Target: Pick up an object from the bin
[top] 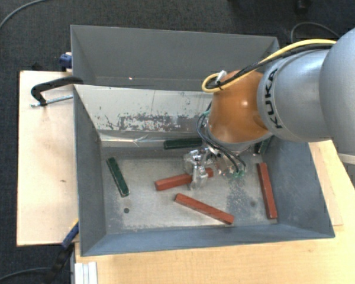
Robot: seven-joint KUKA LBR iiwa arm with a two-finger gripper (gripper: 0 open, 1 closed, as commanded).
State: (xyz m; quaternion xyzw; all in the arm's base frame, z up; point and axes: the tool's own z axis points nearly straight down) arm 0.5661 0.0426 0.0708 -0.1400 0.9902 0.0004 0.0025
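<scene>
Grey bin (86, 158) floor: gripper (199, 173), opening unclear, sits over a red bar (171, 183) lying roughly left-right

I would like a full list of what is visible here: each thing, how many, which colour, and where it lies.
Bin: one, grey metal, centre of the view.
Red bars: three, red; middle bar on the floor at the gripper, front bar nearer the front wall, right bar along the right wall.
Green bars: three, dark green; left bar on the left floor, back bar by the back wall, third bar at the back right, partly hidden by the arm.
Gripper: one, metal, over the middle bar.
Arm: one, grey and orange, from the right.
</scene>
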